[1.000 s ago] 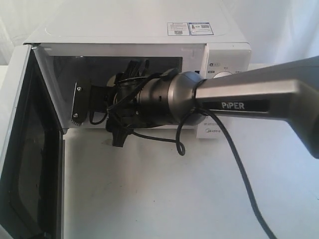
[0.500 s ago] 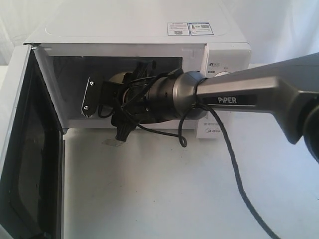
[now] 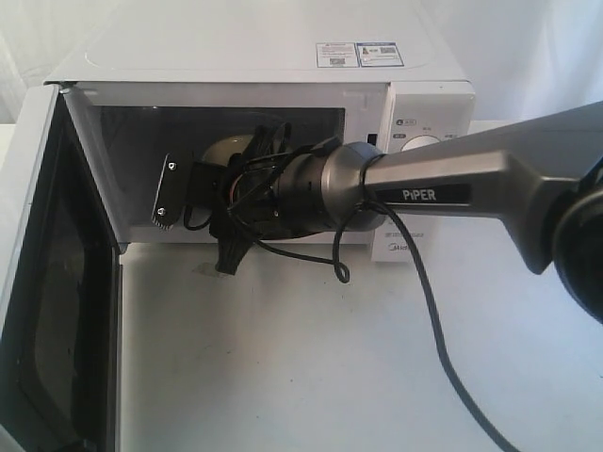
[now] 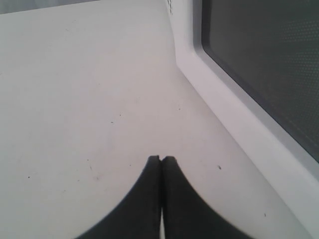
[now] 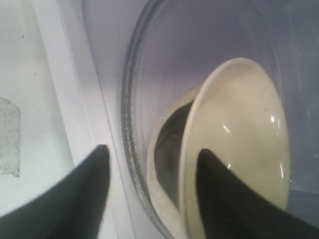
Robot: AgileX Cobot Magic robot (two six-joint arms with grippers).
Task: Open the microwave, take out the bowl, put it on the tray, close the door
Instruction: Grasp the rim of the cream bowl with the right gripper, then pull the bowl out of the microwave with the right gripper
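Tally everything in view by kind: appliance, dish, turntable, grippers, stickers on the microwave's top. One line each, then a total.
Microwave: 1
Bowl: 1
Glass turntable: 1
Grippers: 2 (left gripper, jaws together; right gripper, jaws apart at the bowl)
Stickers on the microwave's top: 2
Total: 7
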